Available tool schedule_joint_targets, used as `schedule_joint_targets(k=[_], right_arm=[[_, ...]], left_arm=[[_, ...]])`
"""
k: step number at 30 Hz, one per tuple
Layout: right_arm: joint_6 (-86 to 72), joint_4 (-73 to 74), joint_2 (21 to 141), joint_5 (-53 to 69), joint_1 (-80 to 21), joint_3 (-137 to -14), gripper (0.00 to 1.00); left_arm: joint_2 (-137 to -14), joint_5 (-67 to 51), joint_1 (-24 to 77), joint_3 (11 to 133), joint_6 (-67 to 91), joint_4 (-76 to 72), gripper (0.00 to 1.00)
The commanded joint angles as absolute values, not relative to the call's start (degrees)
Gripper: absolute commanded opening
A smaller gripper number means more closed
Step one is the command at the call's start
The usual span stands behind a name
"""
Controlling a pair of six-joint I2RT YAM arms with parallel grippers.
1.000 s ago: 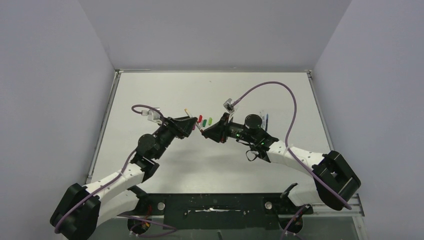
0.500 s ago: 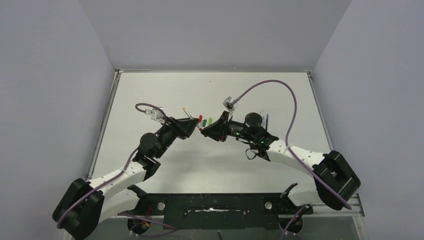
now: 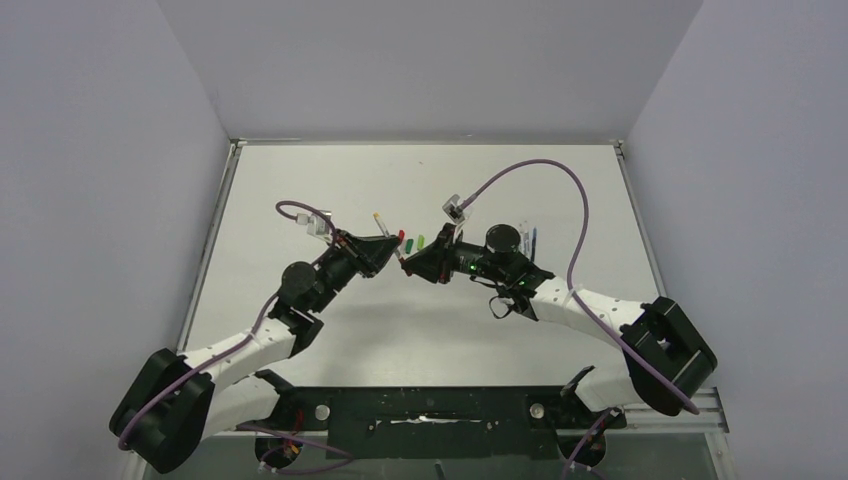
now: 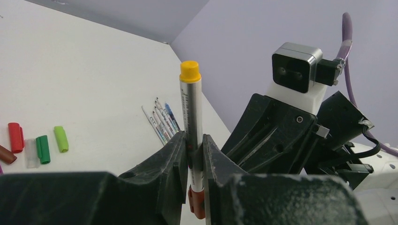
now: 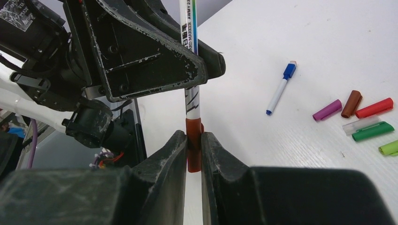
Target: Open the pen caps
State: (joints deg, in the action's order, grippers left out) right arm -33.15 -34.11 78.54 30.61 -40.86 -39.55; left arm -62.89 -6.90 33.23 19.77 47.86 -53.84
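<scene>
A slim pen (image 4: 191, 112) with a whitish barrel and a yellow end is held between both grippers above the table. My left gripper (image 4: 195, 152) is shut on the pen's barrel. My right gripper (image 5: 193, 152) is shut on that pen's orange-red cap (image 5: 193, 140), which still sits on the barrel (image 5: 190, 65). In the top view the two grippers (image 3: 385, 252) (image 3: 410, 265) meet tip to tip at mid-table. Loose pen caps lie on the table: purple (image 5: 327, 110), maroon (image 5: 351, 103), red (image 5: 374, 108), green (image 5: 373, 131) and lime (image 5: 389, 148).
A small blue-capped pen (image 5: 280, 89) lies alone on the table. Several uncapped pens (image 4: 162, 119) lie side by side behind the right arm, also seen from above as pens (image 3: 532, 238). A clear cap (image 5: 359, 125) lies among the coloured ones.
My left gripper has closed from open onto the pen's barrel, after shifting slightly right toward the right gripper. The right gripper has kept its hold on the cap.
</scene>
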Motion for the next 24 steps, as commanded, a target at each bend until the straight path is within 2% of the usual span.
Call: schedule_joint_targets(k=[1, 3, 6, 10, 24], right_arm=[[-31.97, -35.10, 77.73, 30.94, -41.26, -42.31, 0.12], [-31.67, -34.74, 77.40, 30.41, -41.30, -41.84, 0.18], [-31.34, -34.10, 77.42, 29.83, -41.31, -41.42, 0.35], [-30.58, -33.12, 77.68, 28.96, -41.59, -41.07, 0.47], [-28.33, -29.45, 80.96, 26.77, -42.62, -45.40, 0.50]], left_arm=[[-63.78, -8.20, 32.18, 22.15, 48.25, -57.84, 0.11], [-64.04, -8.83, 31.83, 22.15, 48.79, -58.27, 0.11], [-64.56, -9.75, 31.12, 22.07, 49.87, -58.95, 0.10], [-65.20, -11.30, 29.82, 21.81, 51.49, -60.28, 0.10], [-67.64, -15.83, 27.86, 22.14, 54.91, -63.50, 0.10]])
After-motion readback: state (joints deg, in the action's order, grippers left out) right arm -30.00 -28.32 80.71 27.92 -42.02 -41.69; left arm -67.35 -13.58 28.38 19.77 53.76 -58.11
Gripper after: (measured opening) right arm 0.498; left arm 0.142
